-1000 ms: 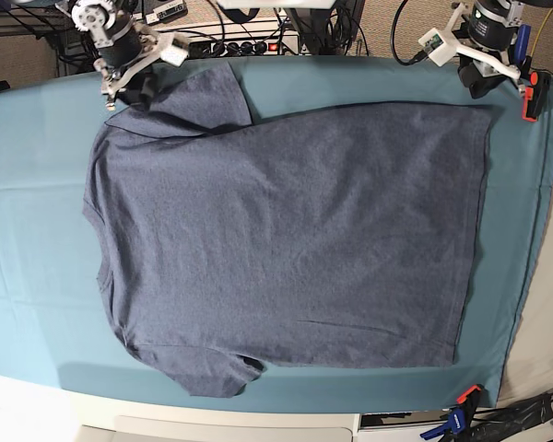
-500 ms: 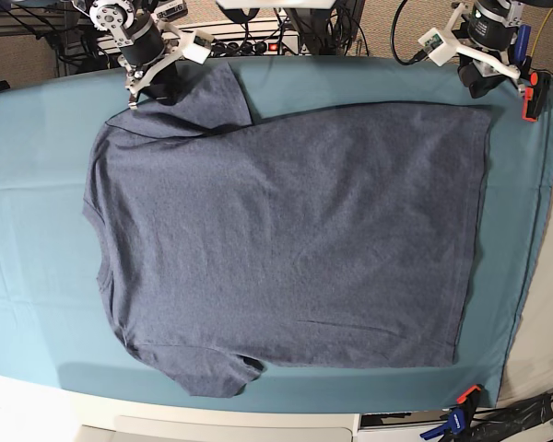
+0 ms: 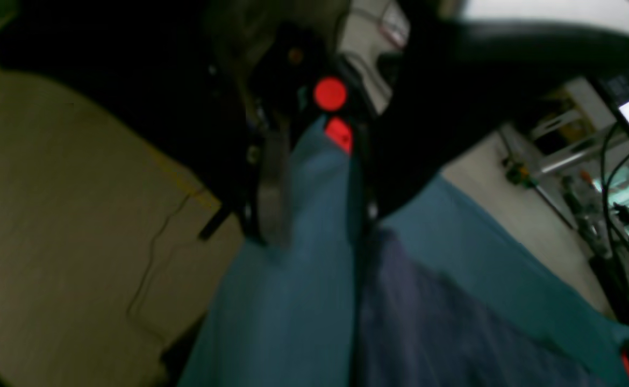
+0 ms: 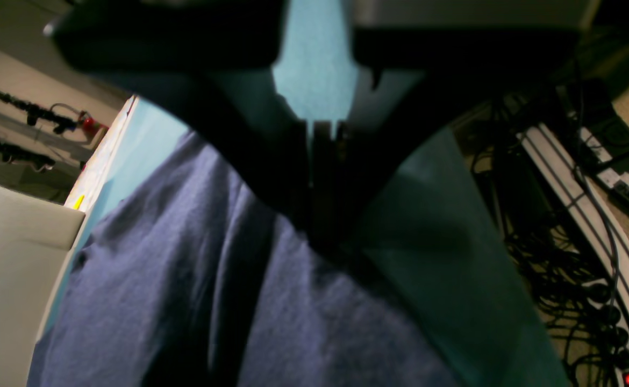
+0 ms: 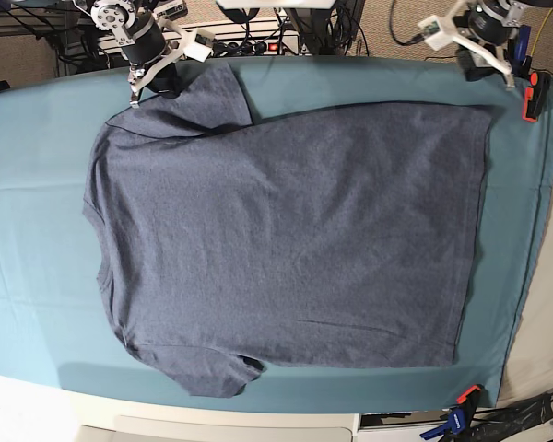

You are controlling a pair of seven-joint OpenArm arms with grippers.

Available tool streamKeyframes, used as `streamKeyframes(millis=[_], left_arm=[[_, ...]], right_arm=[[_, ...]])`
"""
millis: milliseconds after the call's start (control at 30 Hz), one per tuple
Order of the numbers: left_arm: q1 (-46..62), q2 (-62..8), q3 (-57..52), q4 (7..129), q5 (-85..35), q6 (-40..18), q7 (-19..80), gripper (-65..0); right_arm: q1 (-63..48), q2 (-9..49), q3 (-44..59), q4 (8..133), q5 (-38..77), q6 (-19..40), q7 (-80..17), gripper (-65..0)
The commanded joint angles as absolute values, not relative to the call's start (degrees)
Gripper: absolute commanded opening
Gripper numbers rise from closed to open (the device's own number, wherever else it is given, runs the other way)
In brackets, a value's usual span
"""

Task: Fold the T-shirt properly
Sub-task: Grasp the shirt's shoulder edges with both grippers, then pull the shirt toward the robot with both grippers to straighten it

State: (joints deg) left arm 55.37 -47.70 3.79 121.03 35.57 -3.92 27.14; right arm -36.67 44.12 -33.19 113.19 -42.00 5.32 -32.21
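Two sets of fingers sit at the top edge of the base view. The right gripper (image 5: 157, 85), at upper left of that frame, has its fingers (image 4: 320, 177) pressed together, pinching the edge of the sleeve of the T-shirt (image 5: 286, 239); in the right wrist view the dark fingertips meet right on the blue knit fabric. The left gripper (image 5: 484, 60), at upper right of the base frame, hovers above the shirt's far hem corner with its fingers (image 3: 271, 183) spread and holding nothing; in the left wrist view, teal cloth shows between them and the shirt corner (image 3: 427, 322) lies lower in the frame.

The T-shirt lies flat and spread out on the teal-covered counter (image 5: 37, 184), collar toward the left of the base frame, hem toward the right, one sleeve at upper left and the other at lower centre. A red-and-black clamp (image 5: 533, 97) grips the counter's upper right corner, and a blue-and-orange clamp (image 5: 461, 410) sits at lower right.
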Motion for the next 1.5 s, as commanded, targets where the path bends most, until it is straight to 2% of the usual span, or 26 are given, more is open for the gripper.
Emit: streamKeyframes(millis=[0,167,267,367,800,867,1033,1133,1200,1300,1467], left_arm=[[54.9,-48.8,3.6,120.9,36.1,-2.8,26.9,-45.4],[49.5,-49.2,3.6,116.2,34.1,-2.9,23.2,-45.4],[46.2,-49.9,4.3,113.8,32.7,-3.1,22.5,-45.3],[43.4,-51.2,6.5,111.9,32.7,-3.1,22.5,-42.7],[31.4,-52.4,25.2,106.5,33.4,-2.5,25.3,-42.7],[30.8,-52.4,25.8,106.5,33.4,-2.4,26.1,-46.3],[30.8,-52.4,25.8,106.5,32.1,-2.4,26.2,-65.0],[30.8,-52.6,25.7,106.5,32.2,-2.1,27.2,-65.0],[30.9,-52.9,25.8,106.6,32.1,0.4,28.4,-65.0],[32.4,-55.1,25.7,108.2,32.8,3.5,29.6,-65.0],[36.2,-58.8,25.7,113.2,32.8,4.7,31.2,-65.0]], right_arm=[[-37.0,44.8,-33.3,113.5,-42.1,4.2,-32.1,-65.0],[-37.0,44.7,-33.3,113.5,-44.6,-2.0,-31.7,-65.0],[-37.0,44.8,-33.3,113.5,-44.6,-1.9,-31.6,-65.0],[-37.0,44.7,-33.3,113.5,-44.6,-2.0,-31.6,-65.0],[-37.0,44.4,-33.3,113.5,-44.5,-2.0,-31.8,-65.0],[-37.0,44.4,-33.3,113.5,-44.6,-2.0,-31.7,-65.0],[-37.0,44.4,-33.3,113.5,-44.6,-2.0,-31.7,-65.0],[-37.0,44.4,-33.3,113.5,-44.6,-2.1,-31.8,-65.0],[-37.2,44.5,-33.3,113.5,-44.7,-2.6,-32.7,-65.0],[-38.7,44.6,-33.3,113.6,-47.7,-3.7,-33.6,-65.0],[-42.4,46.0,-33.3,113.7,-51.1,-5.0,-35.3,-65.0]])
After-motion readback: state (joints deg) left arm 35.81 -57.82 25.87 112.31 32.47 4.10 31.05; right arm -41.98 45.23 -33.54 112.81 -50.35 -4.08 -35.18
